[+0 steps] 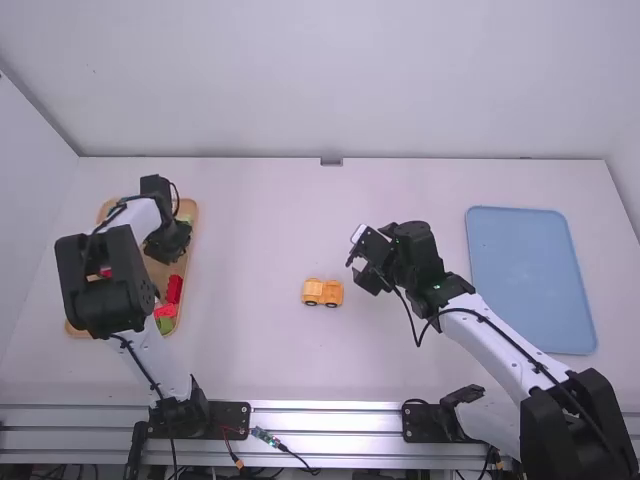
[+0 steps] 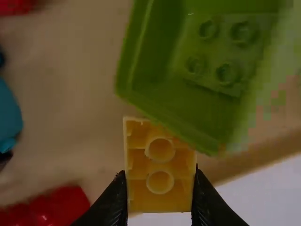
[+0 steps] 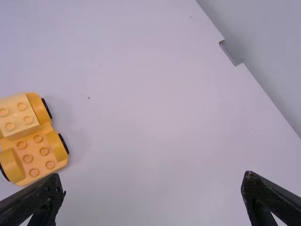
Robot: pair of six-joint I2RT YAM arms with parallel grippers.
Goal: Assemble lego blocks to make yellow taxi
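Over the wooden tray at the left, my left gripper (image 1: pixel 168 250) is low among the blocks. In the left wrist view the left gripper (image 2: pixel 160 190) is shut on a yellow block (image 2: pixel 160 165), its round hollows facing the camera, right beside a green block (image 2: pixel 188 94). The yellow car base (image 1: pixel 322 292) stands on the table's middle; in the right wrist view the car base (image 3: pixel 33 141) shows dark-rimmed wheels and a lighter yellow block on part of it. My right gripper (image 1: pixel 362 266) hangs to the right of the car; in its wrist view the right gripper (image 3: pixel 153 193) is wide open, nothing between its fingers.
The wooden tray (image 1: pixel 190 225) holds several red and green blocks, among them a red block (image 1: pixel 174 289). Another red block (image 2: pixel 56 205) and a blue piece (image 2: pixel 9 115) lie near the left gripper. A blue tray (image 1: pixel 530 280) is at the right.
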